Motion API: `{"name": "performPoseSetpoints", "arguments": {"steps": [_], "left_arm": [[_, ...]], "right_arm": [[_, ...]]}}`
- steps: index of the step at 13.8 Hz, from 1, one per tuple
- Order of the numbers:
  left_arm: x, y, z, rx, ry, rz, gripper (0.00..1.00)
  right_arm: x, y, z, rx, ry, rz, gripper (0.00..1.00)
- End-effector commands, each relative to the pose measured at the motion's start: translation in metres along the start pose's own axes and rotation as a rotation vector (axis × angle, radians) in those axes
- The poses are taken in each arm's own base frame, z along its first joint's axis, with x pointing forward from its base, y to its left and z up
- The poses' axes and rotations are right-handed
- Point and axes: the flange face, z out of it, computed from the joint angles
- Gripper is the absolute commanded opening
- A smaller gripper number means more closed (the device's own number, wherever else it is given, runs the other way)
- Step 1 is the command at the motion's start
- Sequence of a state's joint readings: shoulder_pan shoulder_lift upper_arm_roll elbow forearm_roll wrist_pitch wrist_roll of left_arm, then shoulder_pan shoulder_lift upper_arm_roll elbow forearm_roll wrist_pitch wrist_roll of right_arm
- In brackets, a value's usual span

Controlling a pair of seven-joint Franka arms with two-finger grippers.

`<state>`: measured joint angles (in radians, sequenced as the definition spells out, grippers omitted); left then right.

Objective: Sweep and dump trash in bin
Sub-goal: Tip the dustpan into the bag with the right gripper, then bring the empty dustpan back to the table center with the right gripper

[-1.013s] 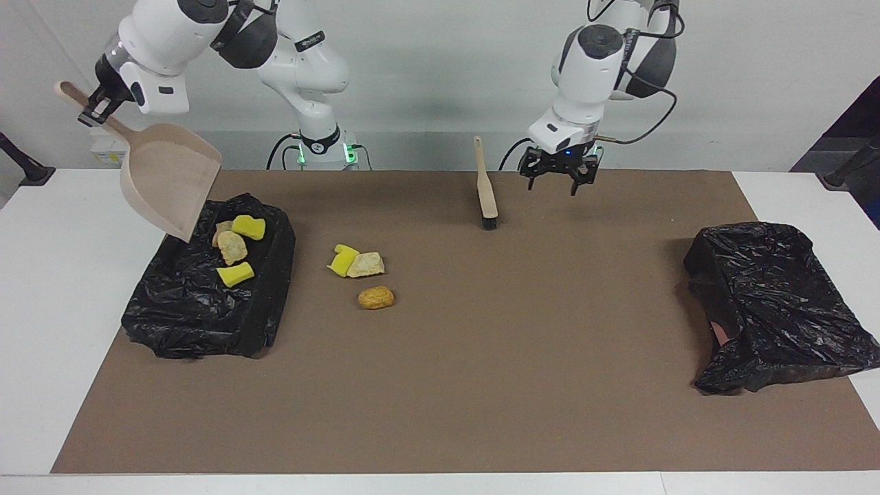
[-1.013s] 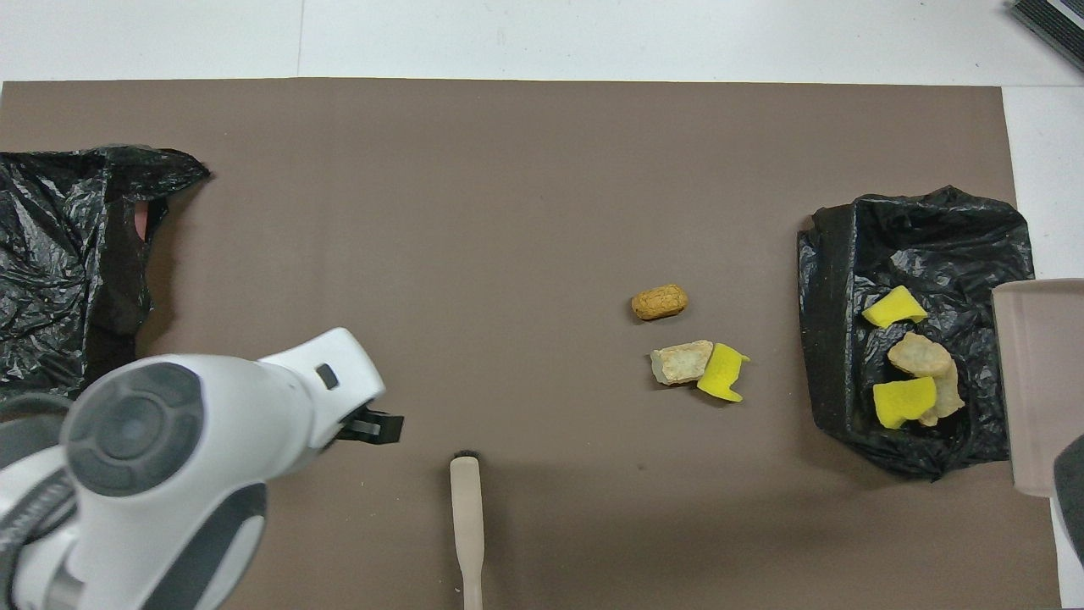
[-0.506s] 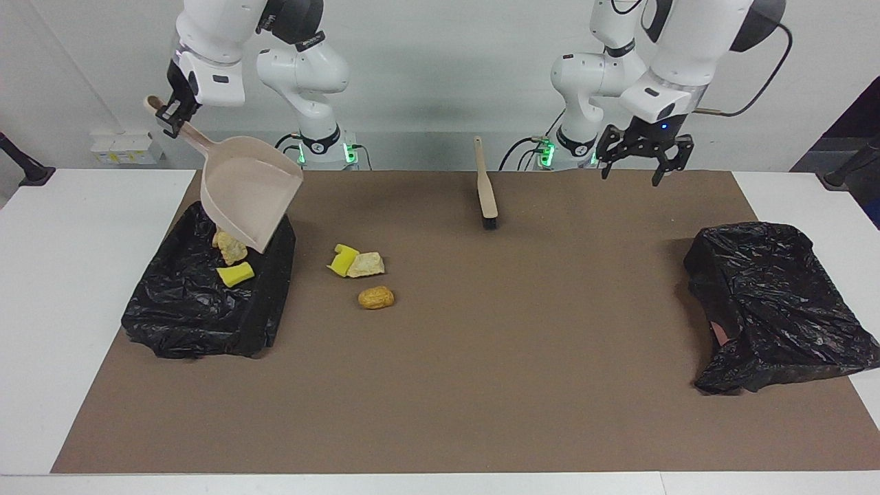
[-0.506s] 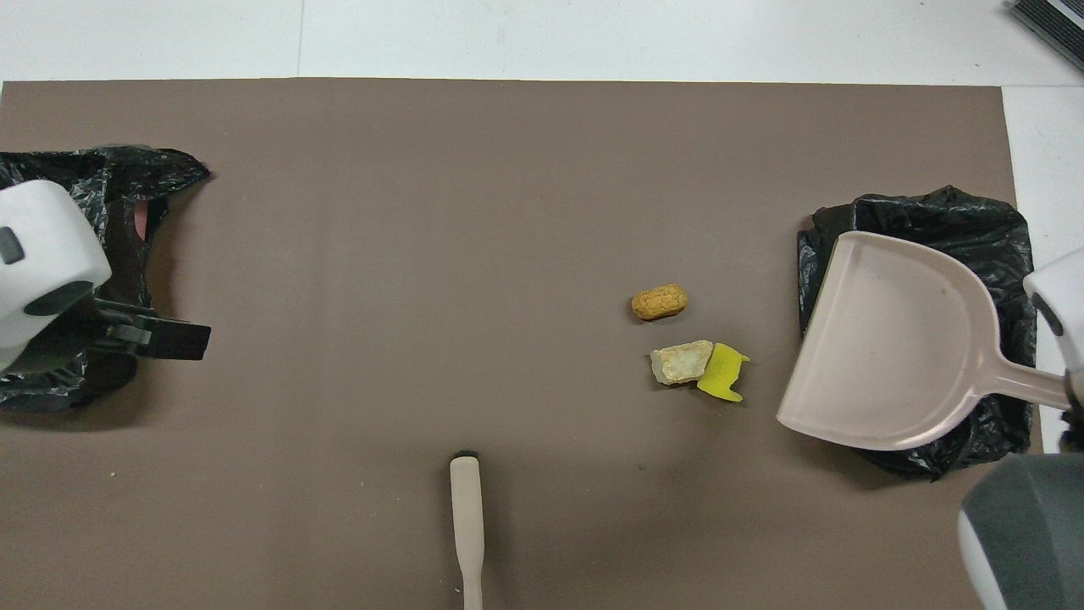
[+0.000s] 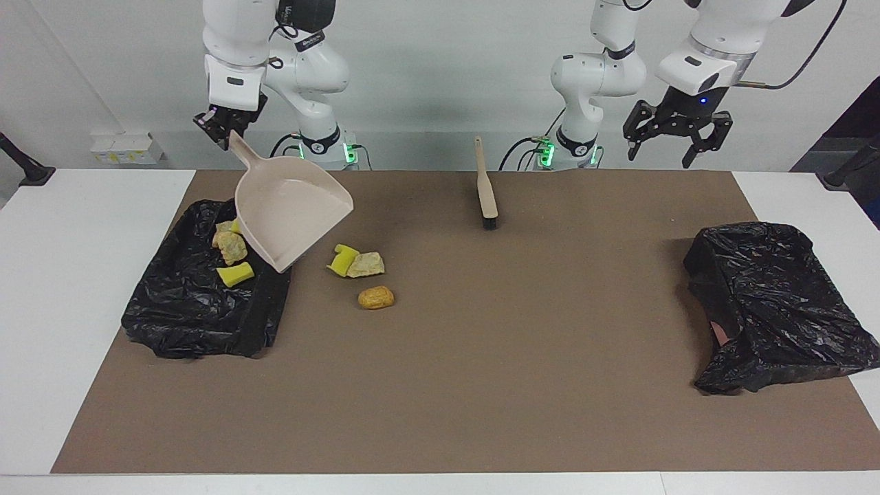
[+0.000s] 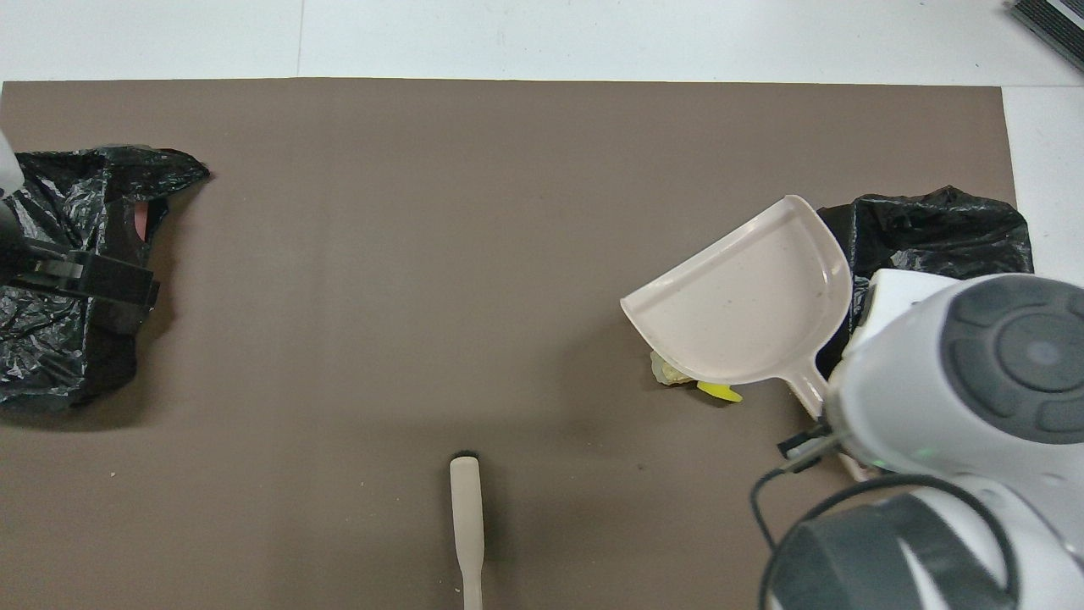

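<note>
While the right gripper (image 5: pixel 221 124) holds the dustpan (image 5: pixel 292 210) by its handle with jaws clamped, the pan hangs tilted and empty over the edge of the bin (image 5: pixel 199 302) at the right arm's end of the desk (image 5: pixel 41 309), its lip high above the loose trash. Four pieces of trash (image 5: pixel 230 251) lie in that bin; three are on the mat: a yellow wedge (image 5: pixel 342 260) touching a beige chunk (image 5: pixel 366 265), and a golden-brown lump (image 5: pixel 376 298) just beside them. The brush (image 5: pixel 486 185) lies untouched on the mat near the robots. The left gripper (image 5: pixel 677 134) hangs over the desk's edge near the second bag (image 5: pixel 777 302), jaws wide, nothing in them; I read it as waiting. Risks as I judge them: the pan's lip could come down on the wedge and chunk and flick them away, or snag the bin liner and drag it; with the brush lying flat, a poor grasp could let it twist. Versus half a second ago, the dustpan has swung off the bin toward the loose pieces, and the left gripper has lifted farther toward its own end.
</note>
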<state>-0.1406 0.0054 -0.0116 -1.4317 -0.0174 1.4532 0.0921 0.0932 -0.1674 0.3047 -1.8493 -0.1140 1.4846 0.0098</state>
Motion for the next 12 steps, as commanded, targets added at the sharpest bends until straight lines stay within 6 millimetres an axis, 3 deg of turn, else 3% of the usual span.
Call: {"name": "performPoseSetpoints", "arguments": {"steps": [1,3,5,6,8,10,12], "left_arm": [[0.0,-0.004,-0.01,0.008,-0.005,0.01,1.0],[-0.004,-0.007,-0.01,0.009,-0.008,0.002,1.0],[-0.009,-0.011,-0.01,0.009,-0.009,-0.012,1.0],[-0.01,-0.012,-0.009,0.008,-0.007,-0.016,1.0],[-0.012,-0.018,-0.009,0.009,-0.009,-0.029,1.0],[-0.013,-0.019,-0.009,0.01,-0.015,-0.031,1.0],[-0.013,-0.02,-0.009,0.01,-0.014,-0.034,1.0]], "right_arm": [[0.05,-0.052,0.025,0.096,0.031,0.228,0.0],[0.09,-0.108,0.042,0.151,0.071,0.273,0.0],[0.131,-0.139,0.051,0.224,0.106,0.328,0.0],[0.148,-0.164,0.05,0.242,0.124,0.314,0.0],[0.189,-0.197,0.069,0.299,0.15,0.352,0.0],[0.22,-0.251,0.102,0.288,0.169,0.374,0.0],[0.232,-0.26,0.113,0.292,0.17,0.38,0.0]]}}
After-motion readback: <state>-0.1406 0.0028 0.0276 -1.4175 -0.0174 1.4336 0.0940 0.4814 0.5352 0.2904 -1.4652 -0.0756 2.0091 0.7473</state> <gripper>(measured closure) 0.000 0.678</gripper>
